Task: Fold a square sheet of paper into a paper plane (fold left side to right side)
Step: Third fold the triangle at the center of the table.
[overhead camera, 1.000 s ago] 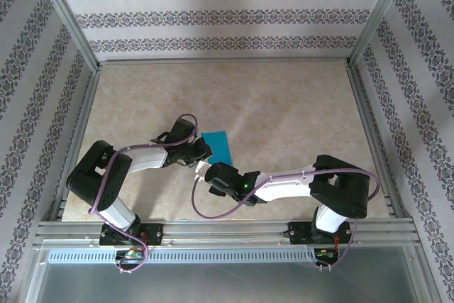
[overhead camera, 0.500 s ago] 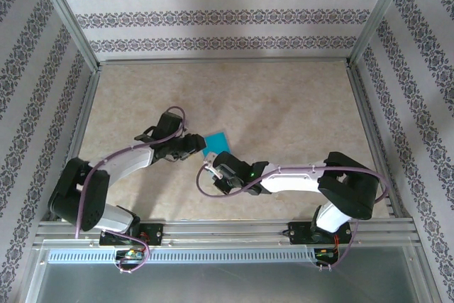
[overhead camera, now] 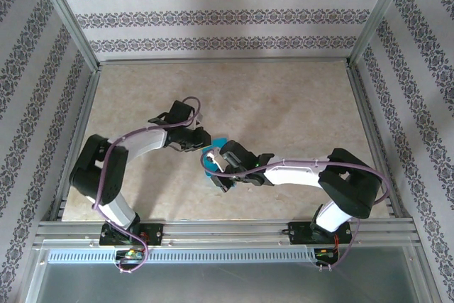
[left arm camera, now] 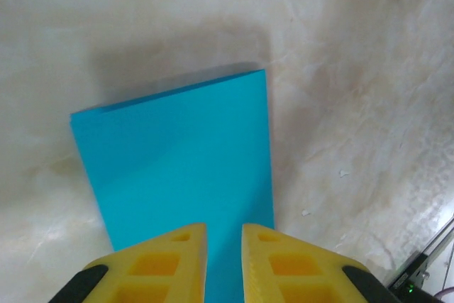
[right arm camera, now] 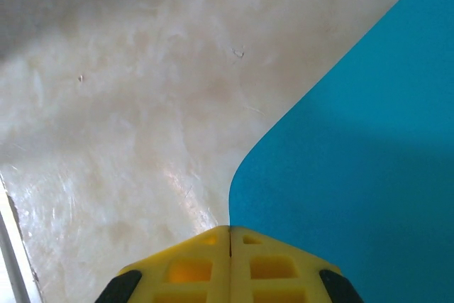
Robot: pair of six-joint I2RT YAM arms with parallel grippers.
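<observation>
**Both claws at the folded blue sheet, mid-bench**

Seen from above, the sheet of paper (overhead camera: 220, 145) lies near the middle of the bench (overhead camera: 284, 97), a little toward 7 o'clock from its centre. Both arms largely cover it, and only slivers of teal show between them. The left claw (overhead camera: 201, 147) reaches it from 10 o'clock. The right claw (overhead camera: 215, 168) comes in from 4 o'clock and sits over the sheet's 6 o'clock end.

In the left wrist view, the sheet of paper (left arm camera: 177, 161) is a flat, doubled rectangle. It runs from the yellow fingers (left arm camera: 177, 260) at 6 o'clock up toward 12. Its 3 o'clock edge is straight, and a thin shadow lies along its far edge on the pale bench (left arm camera: 355, 69). The left claw (left arm camera: 224, 257) stands narrow, with a slim slot between its pads through which blue shows. It grips nothing that I can see. Whether its tips touch the sheet I cannot tell.

In the right wrist view, the right claw (right arm camera: 229, 238) is closed tight, its pads meeting in a single seam. The sheet of paper (right arm camera: 355, 147) fills the side from 2 to 5 o'clock. Its edge comes down from 1 o'clock, curves and drops straight to that seam, and bare bench (right arm camera: 135, 104) lies toward 9 o'clock. I cannot tell whether the closed tips press on the paper or only hover at its edge.
</observation>
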